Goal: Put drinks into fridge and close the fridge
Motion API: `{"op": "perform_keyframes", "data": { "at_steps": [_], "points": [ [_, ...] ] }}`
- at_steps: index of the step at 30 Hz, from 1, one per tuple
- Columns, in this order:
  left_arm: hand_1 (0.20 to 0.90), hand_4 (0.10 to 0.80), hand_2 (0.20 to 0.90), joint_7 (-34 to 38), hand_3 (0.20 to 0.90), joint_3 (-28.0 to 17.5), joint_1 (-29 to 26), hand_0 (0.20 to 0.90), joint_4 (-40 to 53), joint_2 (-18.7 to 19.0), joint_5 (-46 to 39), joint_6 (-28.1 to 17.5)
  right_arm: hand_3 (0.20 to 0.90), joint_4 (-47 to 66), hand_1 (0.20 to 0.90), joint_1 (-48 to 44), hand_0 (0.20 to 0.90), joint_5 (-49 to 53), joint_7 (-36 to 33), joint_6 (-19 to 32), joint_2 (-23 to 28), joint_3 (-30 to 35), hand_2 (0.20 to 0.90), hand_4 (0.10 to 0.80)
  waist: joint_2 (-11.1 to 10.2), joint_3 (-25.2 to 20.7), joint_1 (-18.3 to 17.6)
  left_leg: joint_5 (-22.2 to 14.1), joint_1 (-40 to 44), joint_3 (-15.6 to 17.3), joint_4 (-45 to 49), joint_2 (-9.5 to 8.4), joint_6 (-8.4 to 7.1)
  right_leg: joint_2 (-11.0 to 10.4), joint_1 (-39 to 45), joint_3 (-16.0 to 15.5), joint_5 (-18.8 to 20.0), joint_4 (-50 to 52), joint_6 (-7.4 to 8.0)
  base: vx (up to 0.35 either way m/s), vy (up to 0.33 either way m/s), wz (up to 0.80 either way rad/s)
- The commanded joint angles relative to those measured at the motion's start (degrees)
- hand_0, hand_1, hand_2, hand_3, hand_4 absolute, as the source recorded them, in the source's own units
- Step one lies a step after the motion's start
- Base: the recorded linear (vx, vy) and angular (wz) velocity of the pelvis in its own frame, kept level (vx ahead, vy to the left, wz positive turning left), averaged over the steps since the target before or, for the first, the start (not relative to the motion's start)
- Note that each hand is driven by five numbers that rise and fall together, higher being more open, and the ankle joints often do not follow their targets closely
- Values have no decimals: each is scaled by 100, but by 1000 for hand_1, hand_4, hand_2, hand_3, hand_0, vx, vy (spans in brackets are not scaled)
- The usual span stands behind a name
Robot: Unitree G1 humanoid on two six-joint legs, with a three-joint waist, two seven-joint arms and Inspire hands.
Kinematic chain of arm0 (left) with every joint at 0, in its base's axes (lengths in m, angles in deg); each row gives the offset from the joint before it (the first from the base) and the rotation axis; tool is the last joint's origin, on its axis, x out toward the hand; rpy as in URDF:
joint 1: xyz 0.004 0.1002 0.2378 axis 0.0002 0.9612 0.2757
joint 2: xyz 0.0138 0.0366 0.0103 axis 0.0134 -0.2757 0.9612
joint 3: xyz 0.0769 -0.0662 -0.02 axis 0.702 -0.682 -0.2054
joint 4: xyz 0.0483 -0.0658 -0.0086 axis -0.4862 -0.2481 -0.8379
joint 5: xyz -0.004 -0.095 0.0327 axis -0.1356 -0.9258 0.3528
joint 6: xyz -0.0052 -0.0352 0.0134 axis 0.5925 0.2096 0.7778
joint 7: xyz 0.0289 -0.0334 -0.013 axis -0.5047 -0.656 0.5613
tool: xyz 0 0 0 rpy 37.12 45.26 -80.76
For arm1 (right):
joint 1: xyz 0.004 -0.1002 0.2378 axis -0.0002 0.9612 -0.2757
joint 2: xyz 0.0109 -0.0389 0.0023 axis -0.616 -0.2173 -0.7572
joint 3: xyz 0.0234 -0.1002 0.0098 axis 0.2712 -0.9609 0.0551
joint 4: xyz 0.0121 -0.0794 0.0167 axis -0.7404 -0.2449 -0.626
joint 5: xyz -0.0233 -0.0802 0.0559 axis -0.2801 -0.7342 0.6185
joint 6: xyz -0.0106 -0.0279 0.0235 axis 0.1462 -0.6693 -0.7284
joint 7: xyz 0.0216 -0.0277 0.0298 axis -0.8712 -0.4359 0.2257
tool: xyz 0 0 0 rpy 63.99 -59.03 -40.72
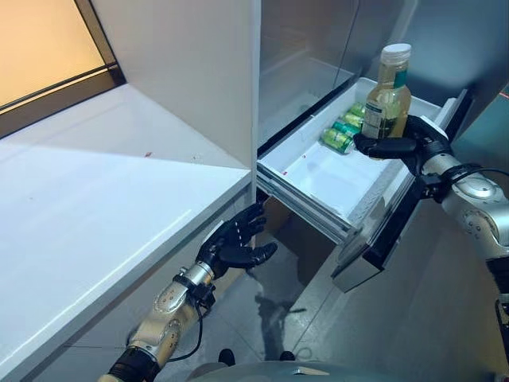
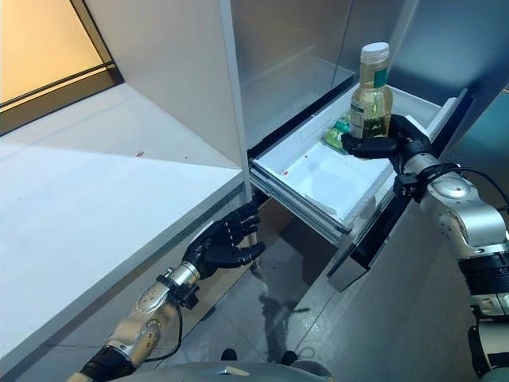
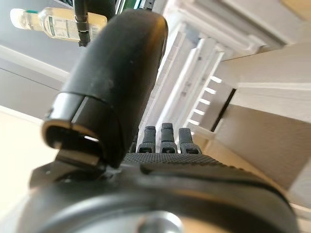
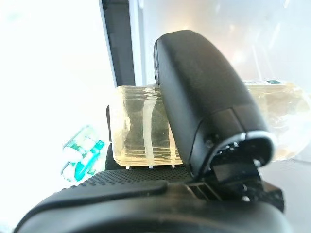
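Several green cans (image 1: 342,129) in drawer (image 1: 318,171)

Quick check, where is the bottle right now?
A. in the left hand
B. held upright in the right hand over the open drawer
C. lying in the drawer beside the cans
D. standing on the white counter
B: the right hand grips the bottle upright above the open drawer.

A kitchen: a white counter (image 1: 95,207) runs beside a steel fridge (image 1: 445,40) whose pulled-out drawer (image 1: 318,171) holds green cans (image 1: 340,131), over a grey tiled floor (image 1: 262,318).
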Motion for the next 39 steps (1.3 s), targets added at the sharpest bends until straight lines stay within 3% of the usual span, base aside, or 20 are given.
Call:
{"op": "perform_keyframes", "data": {
  "at_steps": [1,9,18,24,39],
  "points": [
    [900,800,900,-468,900,194,-44,900,144,225,-343,32,200,-443,300,-1915,300,-17,-163,1189,674,357,300,100,-307,-593,247,-656,-165,82,377,-381,265,54,-359,50,-258,624,266,64,6,9],
    [900,800,900,-617,900,350,352,900,-905,296,-169,491,200,-2555,300,-3005,300,-666,61,1046,1193,-647,300,100,-378,-509,544,-622,-279,-29,457,-372,229,3,-366,-122,-280,634,243,101,-6,13],
    [900,800,900,-522,900,181,270,900,-1853,415,344,638,200,-3939,300,-3679,300,-1318,205,551,1315,-1438,300,100,-436,-150,822,-535,-716,-192,567,-322,246,39,-680,-196,-231,657,204,39,-91,13],
    [900,800,900,-438,900,-2,75,900,-2067,546,494,676,200,-4246,300,-3622,300,-1491,247,352,1259,-1479,300,100,-441,183,883,-498,-1025,-239,670,-276,261,72,-935,-196,-187,719,188,-51,-108,16],
    [900,800,900,-325,900,-355,-186,900,-1719,892,310,667,200,-4417,300,-2838,300,-2265,950,165,1010,-1329,300,100,-176,1038,990,-383,-1622,-263,993,-253,250,48,-1355,-313,-67,889,173,-40,-44,6]
  ]
}}
